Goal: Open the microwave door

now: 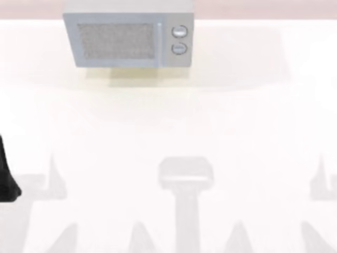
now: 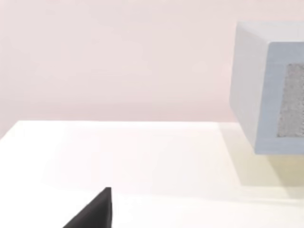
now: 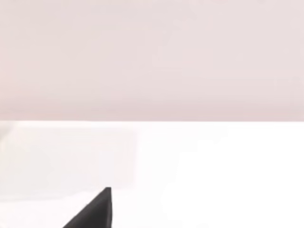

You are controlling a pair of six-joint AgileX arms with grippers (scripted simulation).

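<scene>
Reaching comes first: you've got the microwave (image 1: 129, 32) far ahead of the left hand (image 2: 95, 213), across bare white surface (image 1: 168, 132), door shut. Bring that hand fwd and toward the thin bar handle (image 1: 159, 45) beside the two knobs (image 1: 179, 39), then hook it and swing the microwave door (image 1: 117, 43) outward, w/ the hinge prob on the far edge. Left hand touches nothing; how wide it's spread, can't tell. Right hand (image 3: 95, 213): same, parked, nothing near it.
</scene>
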